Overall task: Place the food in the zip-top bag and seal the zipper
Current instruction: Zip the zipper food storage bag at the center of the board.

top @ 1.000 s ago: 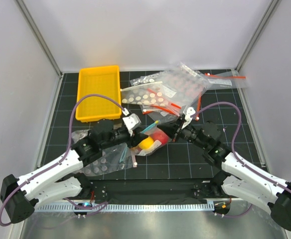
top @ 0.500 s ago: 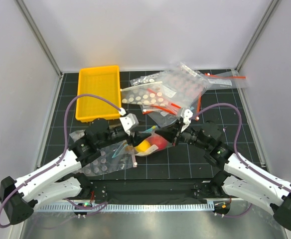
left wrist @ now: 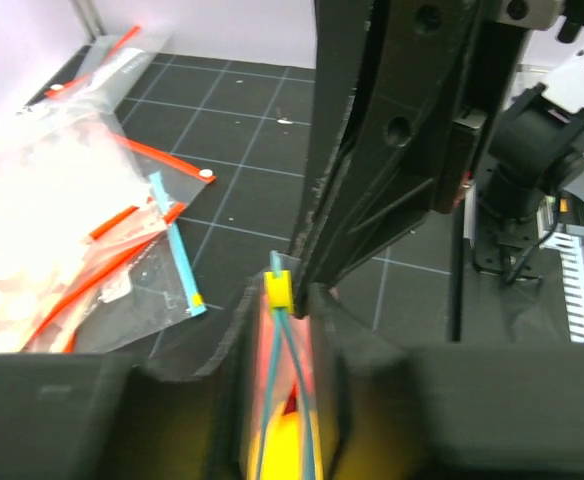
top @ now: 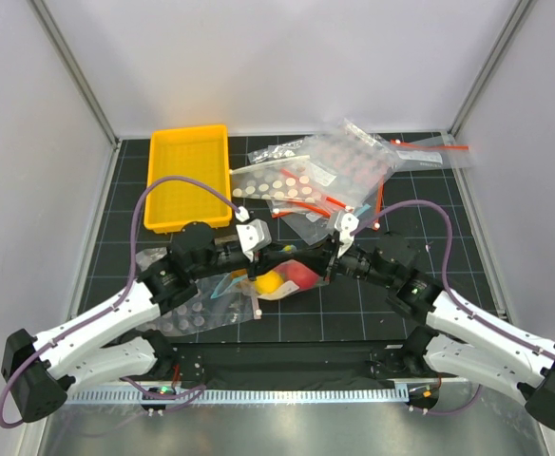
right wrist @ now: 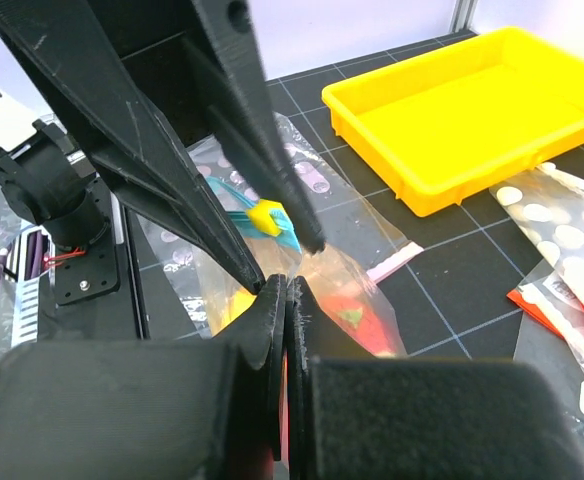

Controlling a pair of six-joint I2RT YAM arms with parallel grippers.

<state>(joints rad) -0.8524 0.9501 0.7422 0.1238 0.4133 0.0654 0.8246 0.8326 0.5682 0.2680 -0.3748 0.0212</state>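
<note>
Lining white enclosure (top: 287, 57), black gridded mat (top: 354, 313)

I see the zip-top bag (top: 285, 276), clear plastic, at the middle of the bench (top: 363, 313), its mouth edge uppermost and slack and bent. The zipper (right wrist: 240, 215) is a thin light-blue strip carrying a small yellow slider (left wrist: 278, 289); below the slider its two tracks spread apart. Inside I can make out the yellow lemon (top: 276, 284) beside a red fruit (top: 302, 275). The other pieces I can't tell apart.
</note>
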